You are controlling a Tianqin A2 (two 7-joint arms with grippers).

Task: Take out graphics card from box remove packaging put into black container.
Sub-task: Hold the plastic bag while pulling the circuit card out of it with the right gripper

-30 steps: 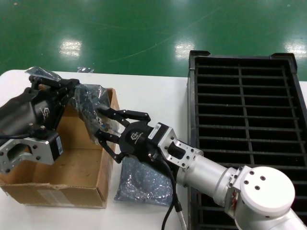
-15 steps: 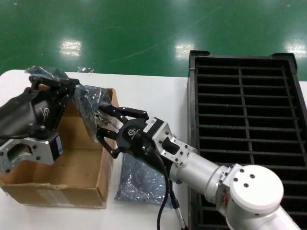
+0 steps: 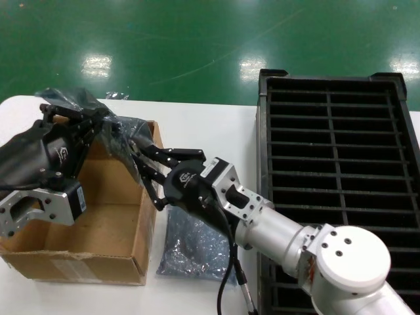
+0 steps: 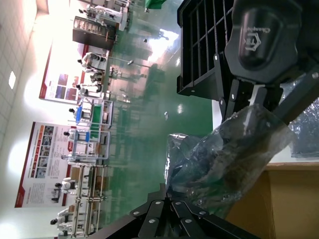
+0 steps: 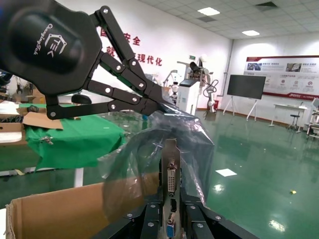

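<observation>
Brown cardboard makes up the one box (image 3: 98,216) at the lower left of the head view, open-topped on a white table (image 3: 216,131). Two plastic bags are in sight: one packaging (image 3: 121,134) held up over the box's upper right corner, and a second bag (image 3: 193,246) lying flat on the table between the box and the single black container (image 3: 335,164) at the right. One graphics card (image 5: 170,181) shows, still inside the raised packaging; in the right wrist view its silver bracket stands on end, long axis upright, ports facing the camera. The left gripper (image 3: 85,121), at the upper left, is pinched on the packaging's far end. The right gripper (image 3: 141,174), reaching in from the lower right, is closing on the card's bracket end through the plastic.
</observation>
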